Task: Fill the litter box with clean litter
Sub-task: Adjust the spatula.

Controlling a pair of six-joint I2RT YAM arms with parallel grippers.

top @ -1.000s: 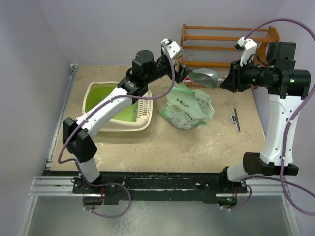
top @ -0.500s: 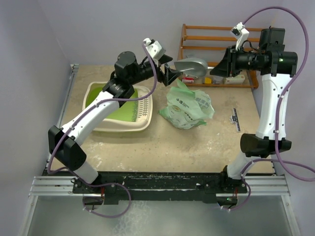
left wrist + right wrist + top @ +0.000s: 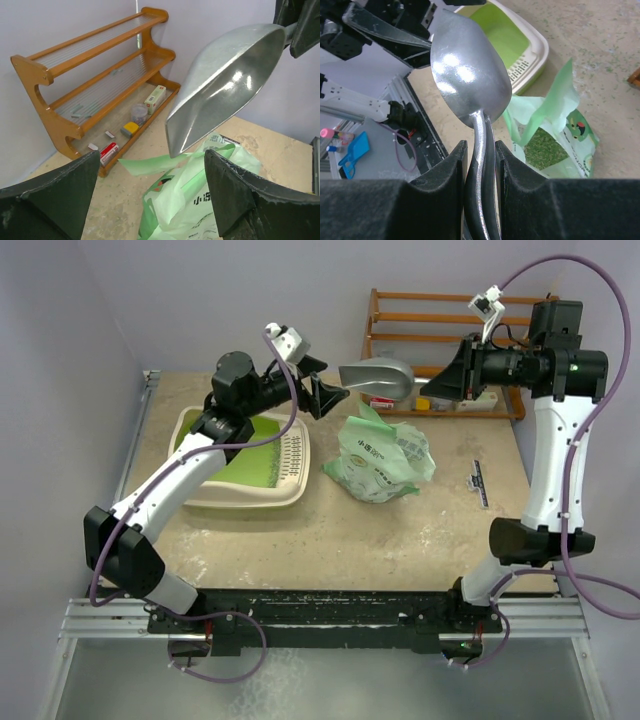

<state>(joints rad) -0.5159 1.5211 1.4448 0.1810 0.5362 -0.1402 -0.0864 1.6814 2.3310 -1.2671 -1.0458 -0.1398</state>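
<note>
Pulling back toward 9 o'clock: left gripper (image 3: 325, 385), fingers apart, empty | right gripper (image 3: 440, 383) fingers clamped on one scoop (image 3: 378, 375), now shifted over one bag (image 3: 385, 462) | one litter box (image 3: 240, 498) on desk (image 3: 400, 530), bag's 9 o'clock | litter (image 3: 540, 147) inside bag

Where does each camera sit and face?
Top external: above, behind the bases, looking down on the table; left arm and right arm show.
Left wrist: faces the wooden rack past the scoop; open left hand frames the bottom.
Right wrist: looks along the scoop toward the litter box; right hand clamps its handle.
All share scoop and bag.
</note>
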